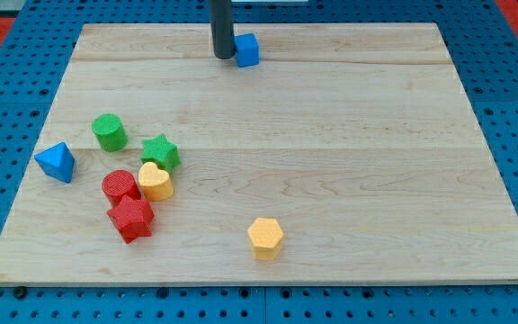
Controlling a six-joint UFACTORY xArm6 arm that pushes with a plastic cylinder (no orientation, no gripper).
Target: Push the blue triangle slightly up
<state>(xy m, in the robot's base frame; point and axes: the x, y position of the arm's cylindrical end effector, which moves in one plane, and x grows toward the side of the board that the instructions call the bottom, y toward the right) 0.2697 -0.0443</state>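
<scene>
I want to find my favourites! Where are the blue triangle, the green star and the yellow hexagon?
blue triangle [56, 162]: camera view, on its front face.
green star [160, 151]: camera view, on its top face.
yellow hexagon [265, 236]: camera view, on its top face.

You are looking at a pale wooden board [331, 135] lying on a blue pegboard [7, 108], red showing at both top corners.
</scene>
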